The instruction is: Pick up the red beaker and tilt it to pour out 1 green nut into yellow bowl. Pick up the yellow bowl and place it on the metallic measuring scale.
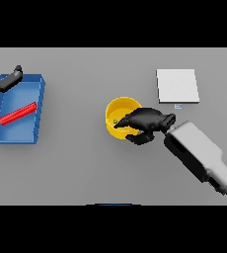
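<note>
Right hand [144, 123] curled round yellow bowl [119, 109] rim at centre, green nut [115, 121] inside. Scale [177, 85] lay at 2 o'clock. Left hand [4, 79], fingers spread, hung at 10 o'clock over blue tray [39, 106] holding red beaker [18, 113] on tabletop [81, 163].

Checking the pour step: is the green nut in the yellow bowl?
Yes, it seems so: a small green speck lies inside the yellow bowl, beside the right robot hand gripping its rim.
</note>
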